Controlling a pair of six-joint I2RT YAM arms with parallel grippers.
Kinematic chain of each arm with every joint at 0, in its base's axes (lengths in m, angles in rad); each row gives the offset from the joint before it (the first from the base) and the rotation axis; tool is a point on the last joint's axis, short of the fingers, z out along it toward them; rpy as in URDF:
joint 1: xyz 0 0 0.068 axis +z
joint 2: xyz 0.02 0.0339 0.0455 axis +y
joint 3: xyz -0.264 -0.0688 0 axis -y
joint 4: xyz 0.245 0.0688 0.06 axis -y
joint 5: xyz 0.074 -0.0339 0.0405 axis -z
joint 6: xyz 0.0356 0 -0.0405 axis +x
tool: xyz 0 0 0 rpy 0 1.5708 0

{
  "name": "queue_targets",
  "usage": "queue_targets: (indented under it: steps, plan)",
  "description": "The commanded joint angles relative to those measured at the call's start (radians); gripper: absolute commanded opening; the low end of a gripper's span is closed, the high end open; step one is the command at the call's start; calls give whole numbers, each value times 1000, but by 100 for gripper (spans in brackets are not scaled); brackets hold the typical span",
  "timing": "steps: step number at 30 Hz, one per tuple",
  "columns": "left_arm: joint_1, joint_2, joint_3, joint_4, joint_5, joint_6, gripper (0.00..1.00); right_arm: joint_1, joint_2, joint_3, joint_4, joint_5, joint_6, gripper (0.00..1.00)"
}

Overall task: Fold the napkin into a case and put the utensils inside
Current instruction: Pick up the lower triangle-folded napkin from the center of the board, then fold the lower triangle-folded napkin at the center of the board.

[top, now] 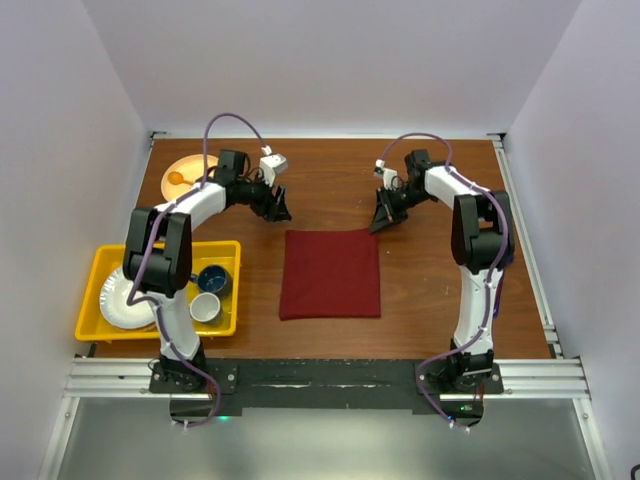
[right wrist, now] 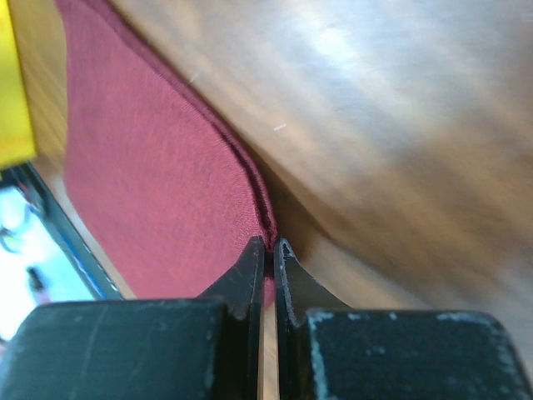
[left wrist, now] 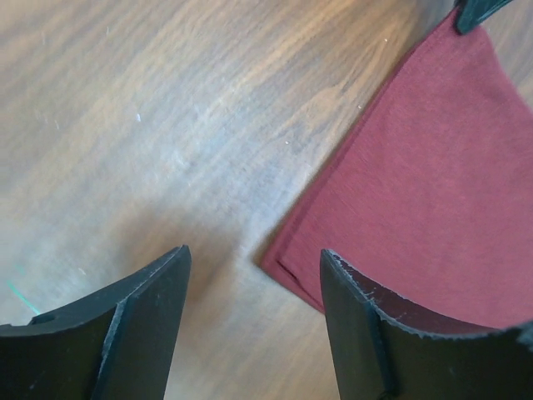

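The maroon napkin (top: 330, 273) lies flat in a folded, roughly square shape at the table's middle. It also shows in the left wrist view (left wrist: 433, 183) and the right wrist view (right wrist: 150, 167). My left gripper (top: 280, 212) is open and empty, low over bare wood just off the napkin's far-left corner (left wrist: 275, 260); its jaws stand wide apart (left wrist: 254, 250). My right gripper (top: 383, 222) is shut on the napkin's far-right corner, the hem pinched between its tips (right wrist: 269, 242). The purple metallic utensils show in part beside my right arm, at the table's right. No narrow case shows.
A yellow tray (top: 100, 262) at the left holds a white plate (top: 125, 298), a blue cup (top: 212, 279) and a white cup (top: 205, 308). An orange plate (top: 190, 168) with an orange spoon (top: 177, 179) sits at the far left.
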Motion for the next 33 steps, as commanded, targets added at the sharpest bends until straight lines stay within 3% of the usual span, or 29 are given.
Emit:
queue_targets:
  steps: [1, 7, 14, 33]
  plan:
    - [7, 39, 80, -67, 84, 236, 69, 34, -146, -54, 10, -20, -191, 0]
    - [7, 105, 160, -176, 130, 376, 69, 66, -252, -132, 71, 7, -346, 0]
    - [7, 125, 156, -231, 124, 441, 70, 120, -350, -231, 116, 55, -586, 0]
    - [4, 96, 110, -242, 153, 545, 68, 300, -617, -563, 193, 93, -1100, 0]
